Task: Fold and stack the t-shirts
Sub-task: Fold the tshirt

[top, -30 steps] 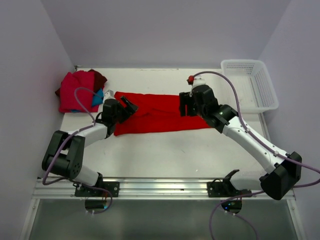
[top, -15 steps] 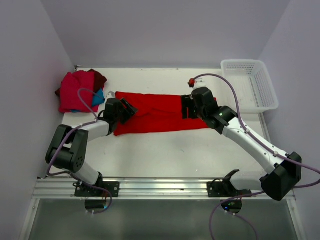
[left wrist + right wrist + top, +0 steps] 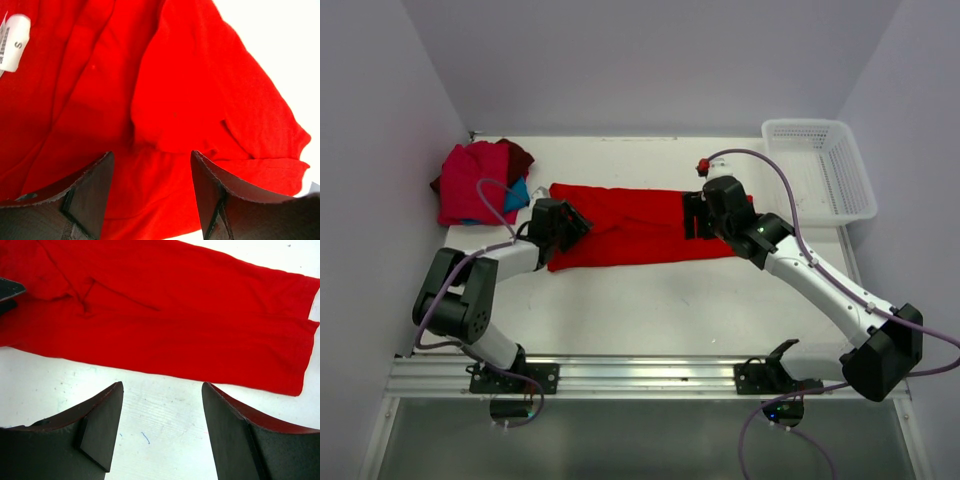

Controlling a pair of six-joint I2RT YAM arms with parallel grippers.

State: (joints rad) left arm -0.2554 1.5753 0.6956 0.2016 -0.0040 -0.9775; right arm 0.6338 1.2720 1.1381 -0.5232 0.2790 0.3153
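2 hands: both released
left hand (image 3: 150,165): above red t-shirt (image 3: 630,235), centre frame
right hand (image 3: 161,390): over its lower edge

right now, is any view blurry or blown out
Top view: even soft light, sharp, no glare on the shirt. Left wrist: table blown out white, size tag legible. Right wrist: shirt crisp, fingers dark and soft.

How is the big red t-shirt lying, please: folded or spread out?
Folded lengthwise: the red t-shirt lies as a long narrow strip, layers overlapping.
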